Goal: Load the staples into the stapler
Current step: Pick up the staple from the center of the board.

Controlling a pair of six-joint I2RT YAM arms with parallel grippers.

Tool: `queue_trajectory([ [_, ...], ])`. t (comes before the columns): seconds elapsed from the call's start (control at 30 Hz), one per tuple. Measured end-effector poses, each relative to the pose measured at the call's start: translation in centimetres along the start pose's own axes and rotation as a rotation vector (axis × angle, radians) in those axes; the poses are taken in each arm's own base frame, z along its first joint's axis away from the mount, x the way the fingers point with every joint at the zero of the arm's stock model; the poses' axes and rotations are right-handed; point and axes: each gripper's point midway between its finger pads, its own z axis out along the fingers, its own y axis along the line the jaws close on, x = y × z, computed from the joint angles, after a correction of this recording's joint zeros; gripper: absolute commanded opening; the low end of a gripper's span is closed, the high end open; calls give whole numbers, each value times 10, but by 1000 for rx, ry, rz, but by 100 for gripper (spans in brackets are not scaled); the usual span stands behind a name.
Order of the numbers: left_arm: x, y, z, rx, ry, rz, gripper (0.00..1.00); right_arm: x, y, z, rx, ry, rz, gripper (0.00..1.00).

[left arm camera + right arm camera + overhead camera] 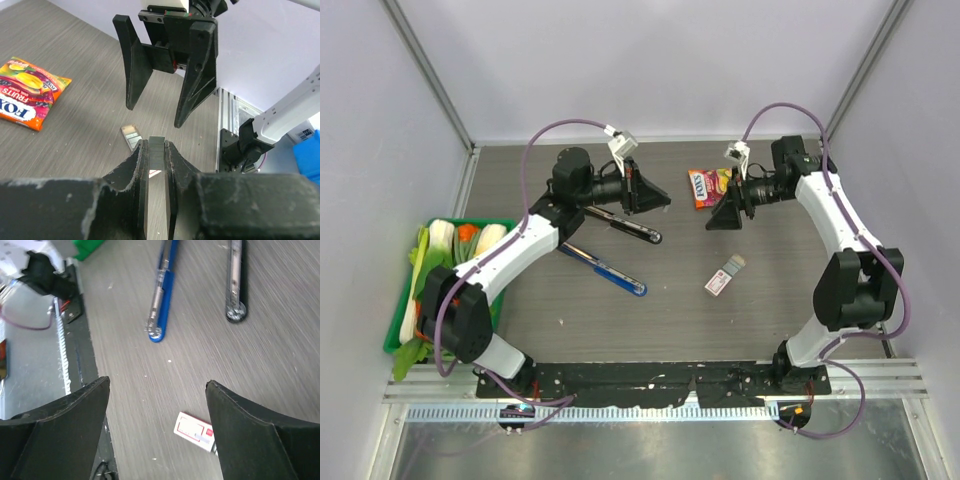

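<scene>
In the left wrist view my left gripper (156, 142) is shut on a thin grey strip of staples (156, 149), held edge-on above the table. From above, that gripper (658, 200) hangs just beyond the far end of the slim black stapler (625, 224), which lies flat on the table (770, 320). The stapler (236, 280) also shows at the top of the right wrist view. My right gripper (722, 220) faces the left one a short way off, open and holding nothing (157, 385); the left wrist camera sees it (155, 115) spread wide right in front of the strip.
A small white-and-red staple box (723, 277) lies below the right gripper. A blue stapler (605, 268) lies nearer than the black one. An orange snack bag (708, 185) sits at the back. A green basket (392, 335) of vegetables stands at the left edge.
</scene>
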Motion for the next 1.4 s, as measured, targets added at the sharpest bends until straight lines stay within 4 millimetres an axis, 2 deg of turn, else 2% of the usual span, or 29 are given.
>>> queue_trajectory([
  [0.07, 1, 2, -1, -11, 5, 6, 14, 9, -9, -1, 97, 32, 73, 84],
  [0.13, 1, 2, -1, -17, 4, 8, 14, 8, -15, -2, 146, 17, 118, 84],
  [0.2, 0, 2, -2, -20, 1, 7, 15, 3, -21, 2, 166, -41, 127, 84],
  [0.3, -1, 1, -2, -20, -2, 1, 15, 6, -25, 10, 191, -149, 132, 85],
  [0.4, -5, 0, -2, -17, -14, -12, 15, 4, -14, 16, 180, -266, 136, 81],
  [0.57, -17, 0, -4, -7, -72, -34, 16, -52, 12, 10, 109, -465, 8, 79],
  [0.67, -19, 1, -6, -3, -95, -53, 16, -67, 35, 8, 34, -561, -32, 74],
  [0.73, -19, 1, -6, -2, -101, -65, 16, -74, 43, 8, -17, -599, -5, 73],
  [1.0, -25, -8, -6, 41, -138, -99, 16, -72, 38, 28, -124, -613, 198, 68],
  [1.23, -27, -11, -6, 57, -153, -123, 16, -74, 49, 36, -157, -611, 173, 67],
  [1.4, -20, -6, -2, 52, -141, -149, 17, -73, 52, 39, -160, -603, 128, 67],
])
